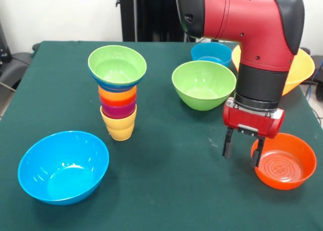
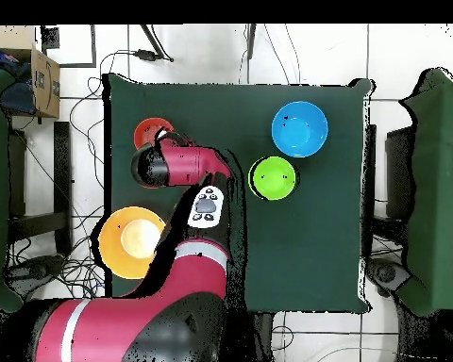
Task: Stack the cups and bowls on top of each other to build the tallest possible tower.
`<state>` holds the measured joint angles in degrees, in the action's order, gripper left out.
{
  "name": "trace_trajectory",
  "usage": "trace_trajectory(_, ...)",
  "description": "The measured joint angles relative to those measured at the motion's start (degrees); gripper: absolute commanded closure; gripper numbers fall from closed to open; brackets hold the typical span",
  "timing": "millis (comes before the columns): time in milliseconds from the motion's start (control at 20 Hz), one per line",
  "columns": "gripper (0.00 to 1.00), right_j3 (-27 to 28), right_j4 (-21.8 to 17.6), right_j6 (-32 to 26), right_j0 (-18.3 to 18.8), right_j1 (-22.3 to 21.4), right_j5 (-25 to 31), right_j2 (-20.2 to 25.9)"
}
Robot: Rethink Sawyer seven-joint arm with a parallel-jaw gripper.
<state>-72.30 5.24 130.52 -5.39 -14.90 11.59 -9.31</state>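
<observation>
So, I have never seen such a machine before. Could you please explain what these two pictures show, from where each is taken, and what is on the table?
The red and black machine is a robot arm. At its end is a gripper with two dark fingers, open and holding nothing, at the rim of an orange-red bowl.

One picture is taken across the green table, facing the robot. The other looks straight down from above.

On the table stands a tower: a yellow cup at the bottom, more cups nested above, then a green bowl on top. Loose around it are a large light blue bowl, a green bowl, a small blue bowl and a wide orange-yellow bowl.
</observation>
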Motion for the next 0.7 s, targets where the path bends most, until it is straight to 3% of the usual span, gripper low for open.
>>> trace_trajectory(700, 0.0, -0.01, 1.35, 0.0, -0.21, -1.55, -0.07, -0.06)
